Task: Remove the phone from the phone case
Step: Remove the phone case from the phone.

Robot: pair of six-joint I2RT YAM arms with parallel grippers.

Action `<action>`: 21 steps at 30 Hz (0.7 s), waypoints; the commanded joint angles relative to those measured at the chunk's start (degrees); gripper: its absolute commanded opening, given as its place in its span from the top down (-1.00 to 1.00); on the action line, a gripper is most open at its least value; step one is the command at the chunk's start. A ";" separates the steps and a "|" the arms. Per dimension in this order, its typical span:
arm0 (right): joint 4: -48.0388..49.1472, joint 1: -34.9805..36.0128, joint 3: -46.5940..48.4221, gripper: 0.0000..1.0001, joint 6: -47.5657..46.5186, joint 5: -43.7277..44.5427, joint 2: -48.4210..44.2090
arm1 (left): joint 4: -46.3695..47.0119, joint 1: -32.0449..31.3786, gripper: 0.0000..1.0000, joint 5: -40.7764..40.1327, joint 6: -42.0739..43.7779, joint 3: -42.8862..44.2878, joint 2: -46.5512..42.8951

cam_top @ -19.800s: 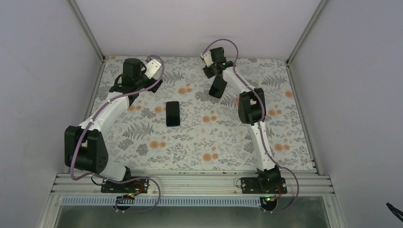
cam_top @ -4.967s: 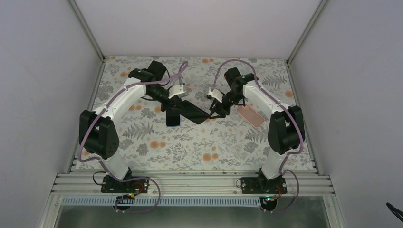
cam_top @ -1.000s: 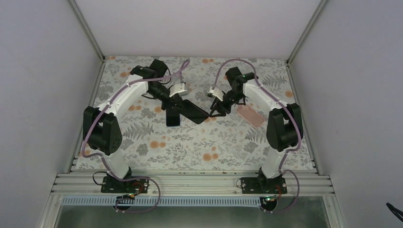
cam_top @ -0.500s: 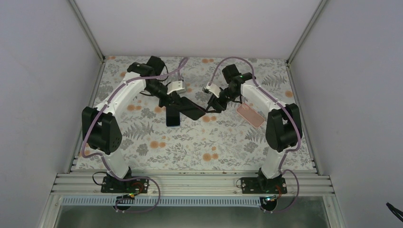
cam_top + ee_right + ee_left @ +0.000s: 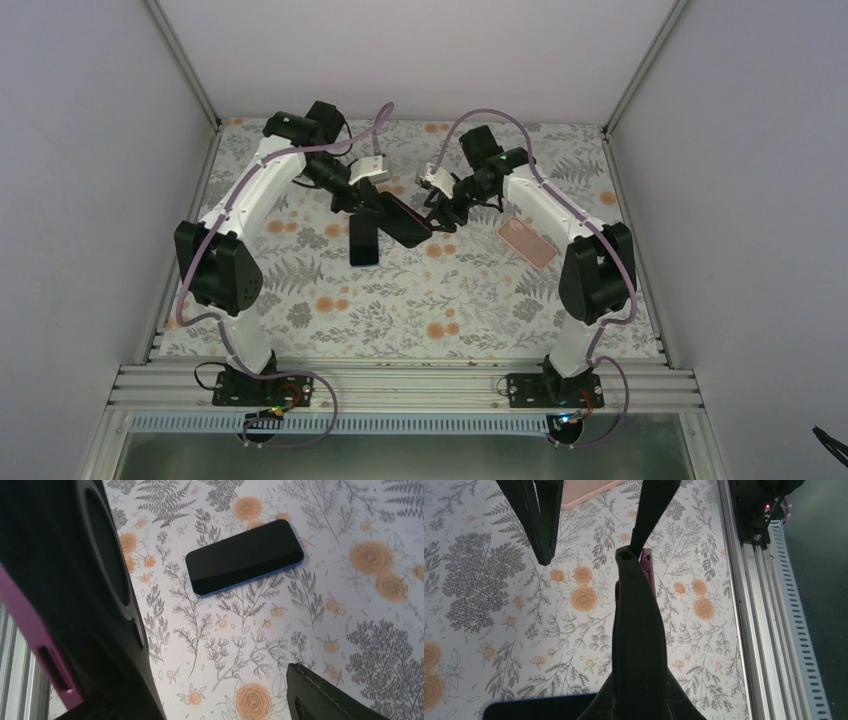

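Black soft phone case [image 5: 404, 222] with purple rim, aloft at scene centre. Left gripper [image 5: 375, 205] clamped on its left end. Long axis points right toward nearer-free-end right gripper [image 5: 438, 213], jaws spread, one finger [image 5: 651, 510] touching case tip.

One blue-edged phone [image 5: 364, 240]; one dark, purple-edged phone case [image 5: 403, 218] just right of that phone; one pink slab [image 5: 527, 243] farther right; two arms [image 5: 247, 195].

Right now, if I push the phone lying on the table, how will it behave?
The phone lies flat, so it probably slides rather than tips. Its glossy face looks slippery; its thin edge may be hard to pinch.
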 commanded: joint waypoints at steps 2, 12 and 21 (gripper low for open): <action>2.72 5.40 6.71 -0.39 0.77 -15.04 0.33 | 0.54 -1.40 0.95 11.96 0.70 10.65 3.51; -13.76 8.33 22.74 -0.31 -4.85 -28.48 4.88 | 29.95 1.61 0.95 5.33 -20.63 10.74 0.31; -22.76 16.27 25.69 -0.23 -9.02 -29.28 8.91 | 47.69 1.48 0.95 -1.57 -31.94 15.16 -0.71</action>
